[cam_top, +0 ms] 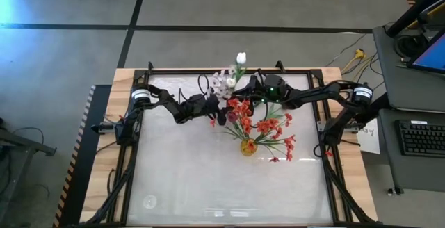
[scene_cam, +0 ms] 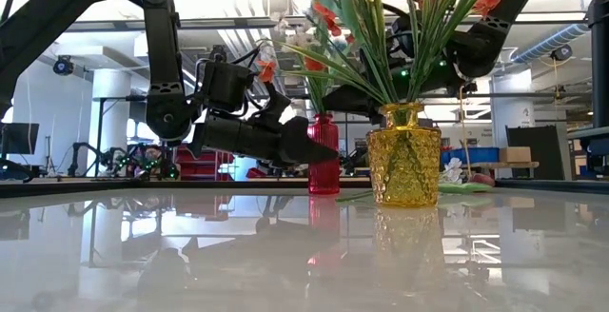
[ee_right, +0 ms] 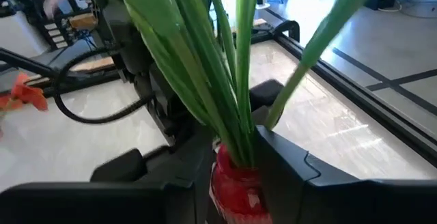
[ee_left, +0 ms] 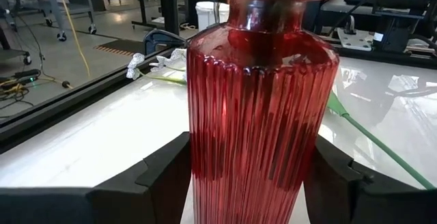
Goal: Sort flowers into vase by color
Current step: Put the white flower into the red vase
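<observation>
A red ribbed glass vase point(ee_left: 256, 115) stands on the table near its middle, left of the yellow vase point(scene_cam: 404, 155). The yellow vase holds red-orange flowers point(cam_top: 261, 125). White flowers point(cam_top: 226, 82) and a white tulip point(cam_top: 241, 58) have their green stems point(ee_right: 225, 80) in the red vase's neck. My left gripper point(ee_left: 249, 183) comes level from the table's left, shut on the red vase. My right gripper point(ee_right: 235, 166) reaches in from the right, just above the vase's mouth point(ee_right: 235, 183), shut on the stems. My left gripper holds the red vase by its ribbed body point(ee_left: 205, 162), pinched between the two fingers point(ee_left: 160, 176), level from the table's left. The vase stands upright on the table. My right gripper pinches the bundle of green stems point(ee_right: 242, 142) just above the red vase's mouth, fingers across the stems. The stems' lower ends are in the neck, and the blossoms lean toward the far edge.
White blossoms point(ee_left: 157, 63) and a loose green stem point(ee_left: 369, 138) lie on the table beyond the red vase. The yellow vase's flowers spread wide close to both grippers. The near half of the white tabletop point(cam_top: 208, 186) offers free room. A raised frame point(cam_top: 208, 71) borders the table.
</observation>
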